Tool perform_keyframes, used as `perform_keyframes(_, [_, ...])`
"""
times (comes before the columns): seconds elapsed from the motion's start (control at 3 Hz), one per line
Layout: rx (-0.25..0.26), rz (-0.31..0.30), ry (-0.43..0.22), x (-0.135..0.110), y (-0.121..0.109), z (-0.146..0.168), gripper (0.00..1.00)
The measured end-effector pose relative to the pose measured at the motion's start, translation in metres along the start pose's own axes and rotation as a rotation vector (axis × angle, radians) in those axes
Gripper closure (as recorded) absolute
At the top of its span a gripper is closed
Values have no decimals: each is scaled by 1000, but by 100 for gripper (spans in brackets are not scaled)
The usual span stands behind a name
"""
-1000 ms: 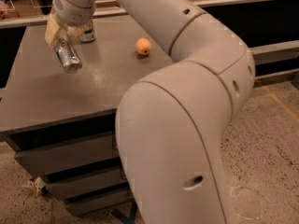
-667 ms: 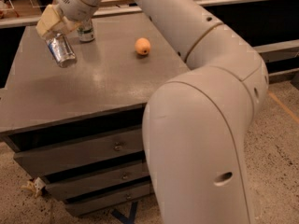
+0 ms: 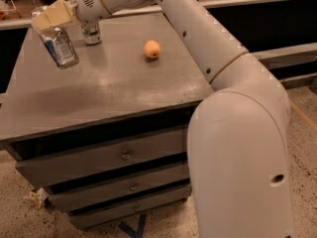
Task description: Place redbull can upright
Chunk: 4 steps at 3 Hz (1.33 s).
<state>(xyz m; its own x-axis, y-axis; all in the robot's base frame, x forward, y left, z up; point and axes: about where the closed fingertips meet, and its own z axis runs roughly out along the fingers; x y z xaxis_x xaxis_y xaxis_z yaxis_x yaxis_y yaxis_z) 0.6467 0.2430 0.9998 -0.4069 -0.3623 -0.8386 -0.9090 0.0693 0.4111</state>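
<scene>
The redbull can is a slim silver-and-blue can held in the air over the left part of the grey table top. It hangs nearly upright, tilted a little, its lower end clear of the surface. My gripper is at the upper left and is shut on the can's top end. The white arm reaches in from the right, across the back of the table.
A white-and-green labelled can stands upright at the back left, just behind the gripper. A small orange fruit lies at the back middle. The table is a drawer cabinet on a speckled floor.
The gripper has carried the can leftward and turned it from tilted toward upright. The arm's elbow has swung right.
</scene>
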Motion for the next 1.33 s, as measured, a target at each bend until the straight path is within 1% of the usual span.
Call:
perform_keyframes(0.33, [21, -177, -46, 3, 17, -18, 100])
perform_keyframes(0.67, [11, -258, -43, 12, 19, -9, 100])
perform_keyframes(1.0, [11, -258, -42, 12, 19, -9, 100])
perform_keyframes(1.33, [40, -269, -71, 13, 19, -7, 100])
